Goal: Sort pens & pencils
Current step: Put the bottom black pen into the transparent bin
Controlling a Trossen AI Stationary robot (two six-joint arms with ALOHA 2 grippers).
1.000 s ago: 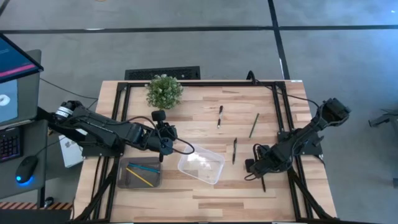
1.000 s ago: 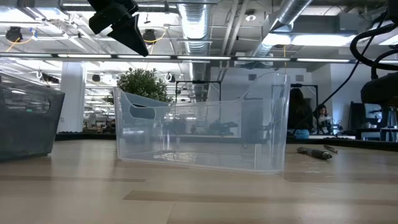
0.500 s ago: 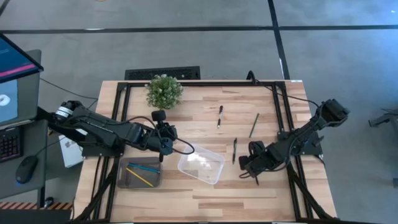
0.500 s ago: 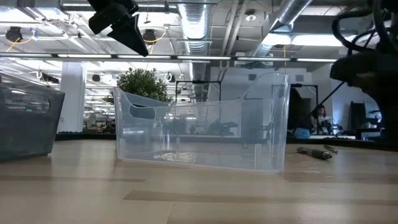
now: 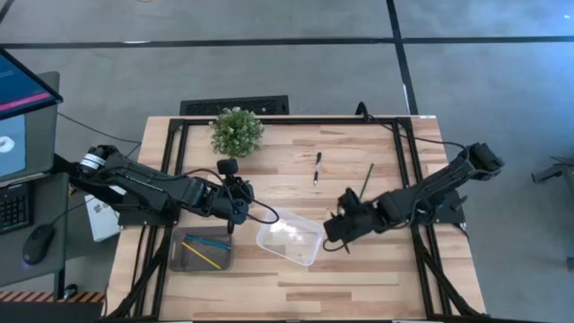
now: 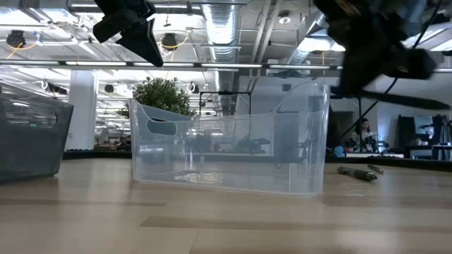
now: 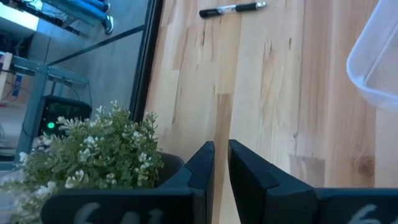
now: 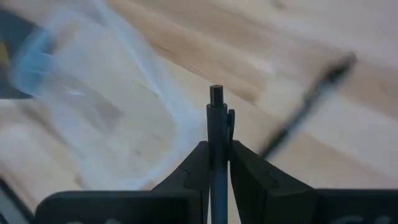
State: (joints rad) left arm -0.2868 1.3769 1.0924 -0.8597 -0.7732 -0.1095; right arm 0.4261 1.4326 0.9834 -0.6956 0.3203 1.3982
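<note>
My right gripper is shut on a black pen in the air just right of the clear bin. Another black pen and a dark thin stick lie flat on the wood farther back. A blurred pen lies on the table under my right gripper. The yellow and blue pencils lie in the grey bin. My left gripper hangs shut and empty above the table, behind the grey bin. My right gripper pinches the black pen's shaft between its two fingers. The pen lies along the fingers, and its end sticks out past the fingertips. The fingers slant steeply down from the table's right side. The pen is lifted clear of the table.
A potted plant stands at the table's far left. The clear bin's tall walls stand between the two arms. Dark frame rails run along the table's sides. Bare wood lies along the near edge.
My right gripper has risen and swung toward the table's left, from near the right rail to the clear bin's right side. Its wrist has rolled. It has stayed shut on the pen, which has gone along clear of the table.
</note>
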